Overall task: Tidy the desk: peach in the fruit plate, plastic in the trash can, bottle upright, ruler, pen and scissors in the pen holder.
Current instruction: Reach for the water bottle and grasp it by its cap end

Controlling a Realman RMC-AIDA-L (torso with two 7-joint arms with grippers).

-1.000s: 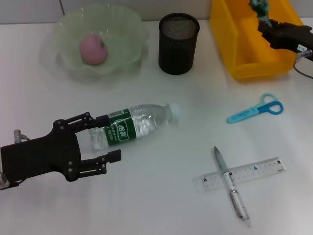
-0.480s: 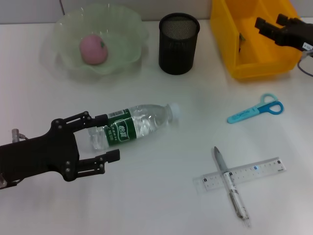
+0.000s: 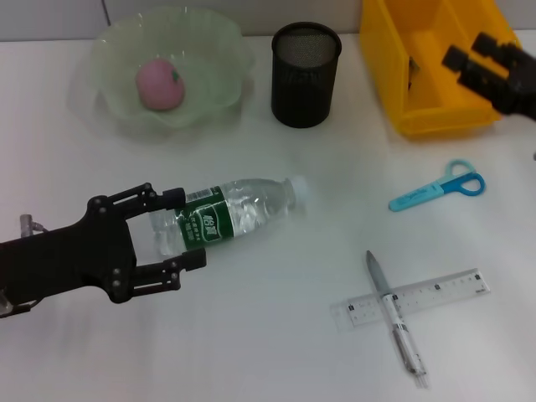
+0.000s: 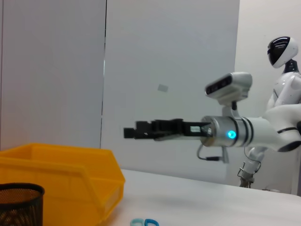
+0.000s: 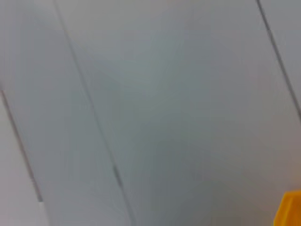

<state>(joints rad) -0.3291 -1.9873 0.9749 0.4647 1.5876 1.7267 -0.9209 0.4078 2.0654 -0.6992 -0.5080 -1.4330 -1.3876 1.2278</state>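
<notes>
While the left gripper [image 3: 182, 229] straddles the bottle [image 3: 228, 215], pen [image 3: 394, 321] crosses ruler [image 3: 410, 297].

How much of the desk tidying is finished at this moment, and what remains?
Done: the peach lies in the fruit plate. In hand: the open left hand straddles the lying bottle. The open, empty right hand is over the yellow bin. Left: scissors, pen and ruler are outside the pen holder.

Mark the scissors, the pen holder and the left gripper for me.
scissors [image 3: 439, 190]: head view, on the blue blades near the pivot.
pen holder [image 3: 305, 88]: head view, on its black mesh wall.
left gripper [image 3: 185, 229]: head view, midway between the open fingertips, over the bottle.
</notes>
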